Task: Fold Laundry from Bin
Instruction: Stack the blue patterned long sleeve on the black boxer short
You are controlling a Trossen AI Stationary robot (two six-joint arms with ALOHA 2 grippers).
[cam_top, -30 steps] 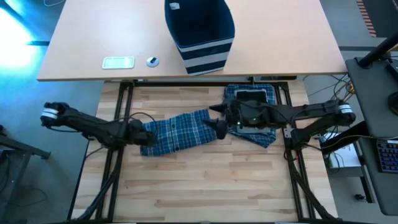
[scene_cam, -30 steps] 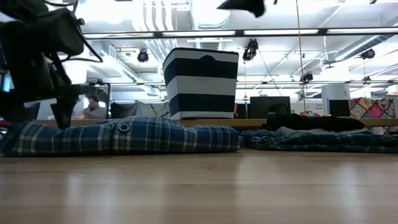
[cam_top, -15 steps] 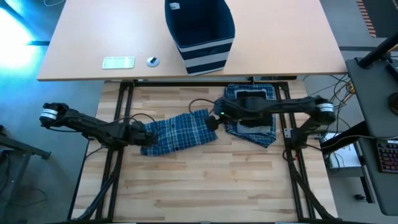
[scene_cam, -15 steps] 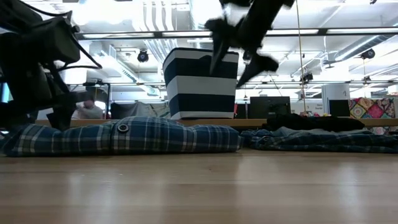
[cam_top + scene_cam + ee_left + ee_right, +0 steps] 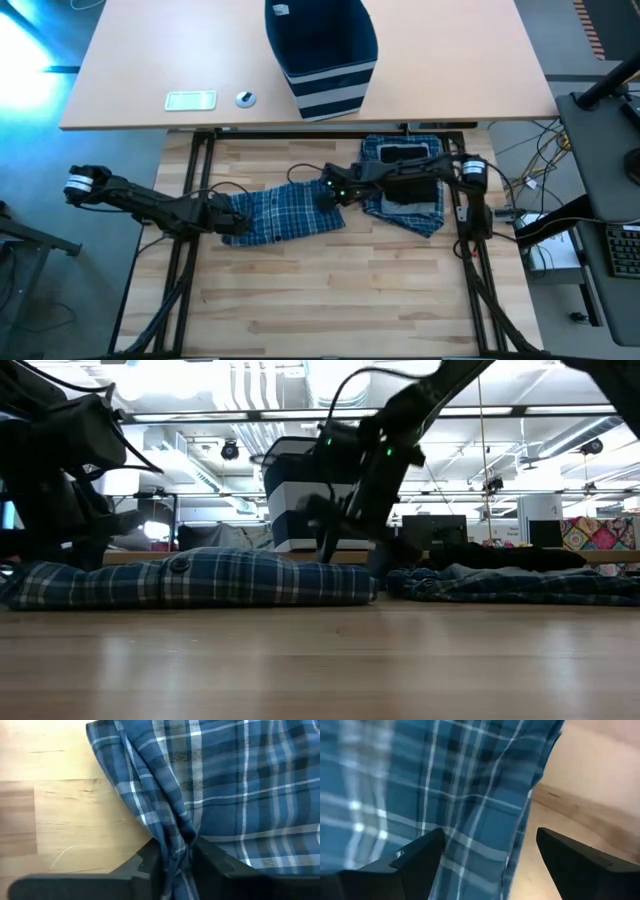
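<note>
A blue-and-white plaid garment [image 5: 285, 212] lies flat along the wooden table [image 5: 320, 300], seen low as a long roll [image 5: 200, 580]. My left gripper [image 5: 228, 220] is shut on its left end. My right gripper [image 5: 328, 195] hovers open over its right end [image 5: 485, 795], one finger on either side of the edge; whether it touches, I cannot tell. More plaid laundry [image 5: 410, 205] with a black piece [image 5: 402, 156] on top lies to the right. The navy striped bin [image 5: 320, 45] stands on the tan table behind. My left gripper pinches the garment's left end [image 5: 175, 851] between its two fingers, where the cloth is bunched into several folds. The fingers [image 5: 147, 865] come in low from the table's left. The rest of the garment lies spread on the table, slack.
The tan table [image 5: 120, 80] at the far side also carries a flat pale object [image 5: 190, 100] and a small round thing [image 5: 245, 98]. Bare wood [image 5: 330, 290] stretches across the near half of the work table. Cables trail by the right arm's base [image 5: 470, 200].
My right gripper has turned and come down, open, over the plaid garment's right end. My left gripper has taken hold of the garment's left end, and the cloth has drawn slightly leftward.
</note>
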